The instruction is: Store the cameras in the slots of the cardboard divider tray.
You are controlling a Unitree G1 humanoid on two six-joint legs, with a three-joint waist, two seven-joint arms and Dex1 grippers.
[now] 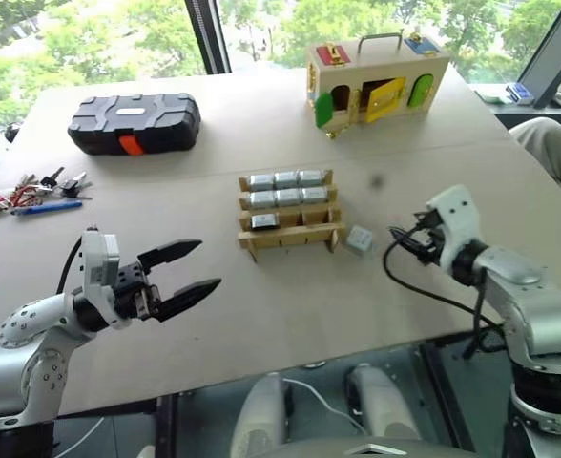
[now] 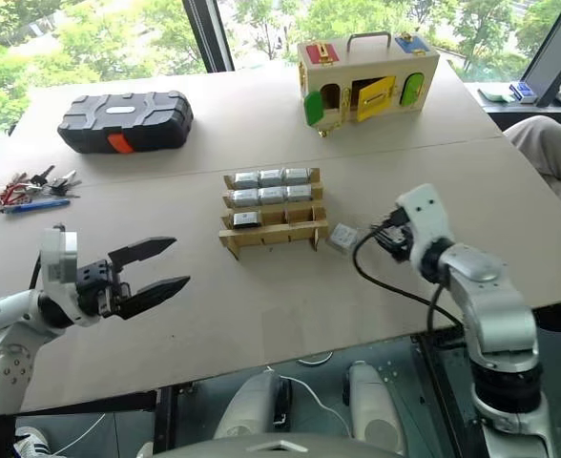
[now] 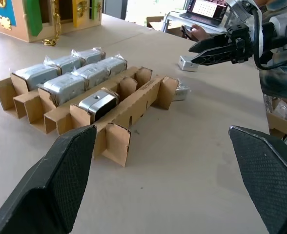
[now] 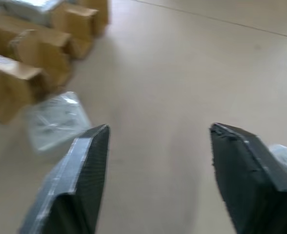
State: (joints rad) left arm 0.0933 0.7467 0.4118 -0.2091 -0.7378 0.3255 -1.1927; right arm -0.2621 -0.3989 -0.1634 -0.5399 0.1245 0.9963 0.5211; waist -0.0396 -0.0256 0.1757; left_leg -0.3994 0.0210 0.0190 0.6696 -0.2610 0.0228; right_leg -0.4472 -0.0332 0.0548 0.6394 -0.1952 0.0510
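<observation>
Seven cameras (image 1: 287,197) are sitting slotted in the cardboard divider tray (image 1: 291,229) at centre frame, one loose camera (image 1: 359,239) is lying on the worktop (image 1: 261,305) just right of it, and both the left tool (image 1: 180,273) and right tool (image 1: 406,239) are standing open, empty.

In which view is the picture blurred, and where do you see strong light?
Right wrist view: motion blur smears the cardboard divider tray and the loose camera beside it. Left wrist view: sharp on the tray, with glare on the wrapped cameras. Eye views: bright daylight from the windows, soft shadows on the table.
</observation>
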